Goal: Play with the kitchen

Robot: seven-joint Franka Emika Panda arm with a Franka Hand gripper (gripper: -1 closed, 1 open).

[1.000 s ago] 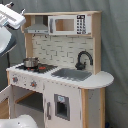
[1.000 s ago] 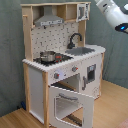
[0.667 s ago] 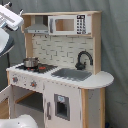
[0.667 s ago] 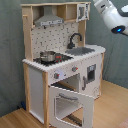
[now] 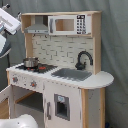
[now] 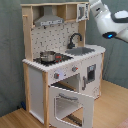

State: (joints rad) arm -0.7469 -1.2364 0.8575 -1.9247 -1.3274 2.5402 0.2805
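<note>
The kitchen (image 6: 62, 62) stands upright on the wooden floor (image 6: 112, 107), its oven door (image 6: 70, 102) hanging open. The arm (image 6: 111, 20) sits high beside the upper shelf at the second exterior view's right, so stovetop and sink lie below it. I cannot tell how its end effector is set.

both exterior views face kitchen (image 5: 60, 75) (image 6: 62, 65) from opposite front corners, mid-range.
</note>
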